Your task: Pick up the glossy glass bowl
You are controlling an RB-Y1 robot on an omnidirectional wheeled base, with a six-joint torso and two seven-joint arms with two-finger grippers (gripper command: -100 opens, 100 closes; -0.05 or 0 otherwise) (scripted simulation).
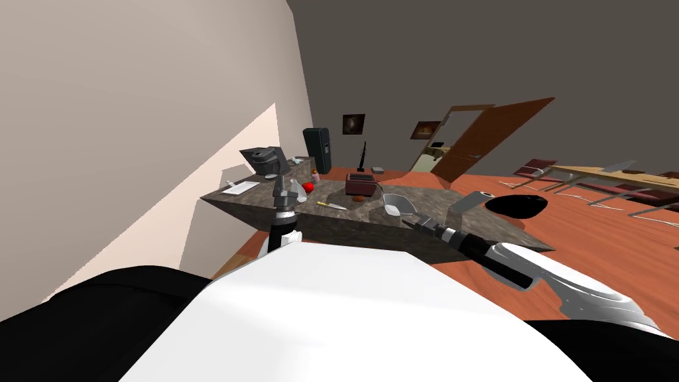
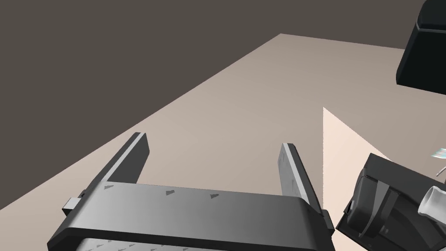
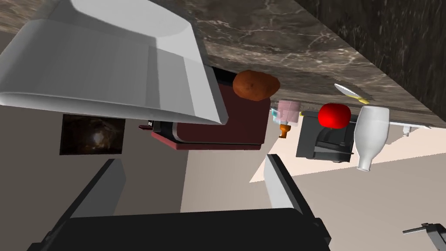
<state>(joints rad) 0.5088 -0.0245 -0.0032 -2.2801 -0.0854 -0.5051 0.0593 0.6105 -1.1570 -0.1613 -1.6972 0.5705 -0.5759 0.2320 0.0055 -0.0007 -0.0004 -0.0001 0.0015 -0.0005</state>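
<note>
Approach step in hand: bowl (image 3: 109, 65) is seen on counter (image 1: 431, 199) just ahead of R gripper (image 3: 194, 183), spread and empty; next, fingers (image 3: 283, 187) are to be set astride its rim, then closed; L gripper (image 2: 213, 167) also spread, idle.

My right forearm (image 1: 583, 292) is glossy white, black at the wrist; the left end effector (image 2: 213, 144) has a dark box stamped with small triangles.

The head camera looked obliquely across the table (image 1: 345, 232). The right wrist camera, close in, shared its bowl (image 3: 109, 65) and toaster (image 3: 226, 130).
</note>
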